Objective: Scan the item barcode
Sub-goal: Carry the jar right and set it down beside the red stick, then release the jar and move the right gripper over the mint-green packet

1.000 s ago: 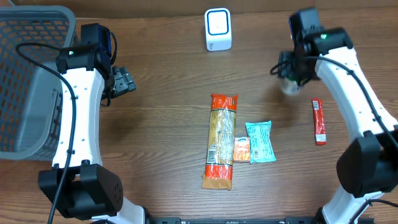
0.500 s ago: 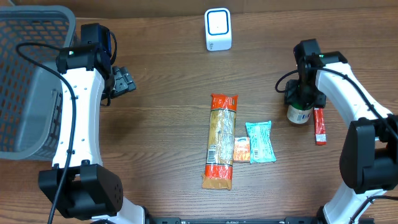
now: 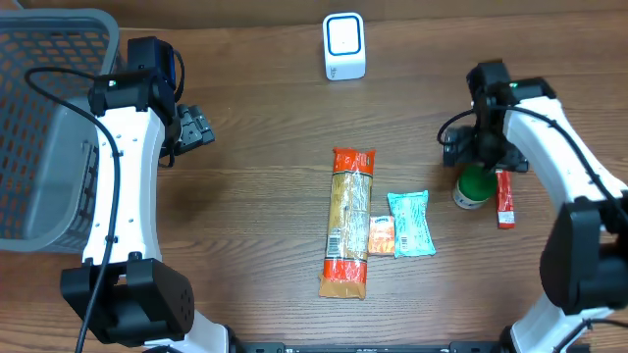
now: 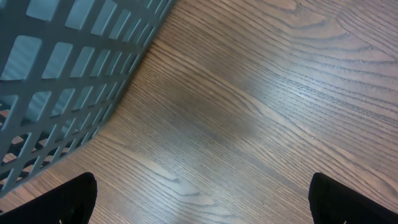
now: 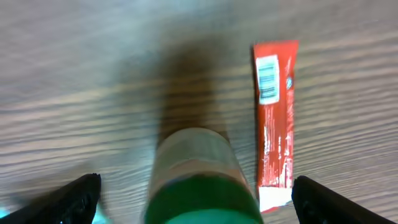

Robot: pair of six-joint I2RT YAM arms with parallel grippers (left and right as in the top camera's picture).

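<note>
right gripper spread wide over the green-capped jar, gripping nothing
the jar sits between its two fingers, touching neither in the blurred wrist view; upright or leaning, i cannot tell. it is at the table's 3 o'clock side, with a red sachet just beside it at 3 o'clock and the white scanner well apart between 10 and 11 o'clock. the left gripper gapes empty near the grey basket.

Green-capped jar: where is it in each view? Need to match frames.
Overhead: green-capped jar on the right side, just left of the red stick packet.
Right wrist: bottom centre, with the red stick packet to its right.
Left wrist: not in it.
Shared landmark: the red stick packet.
</note>
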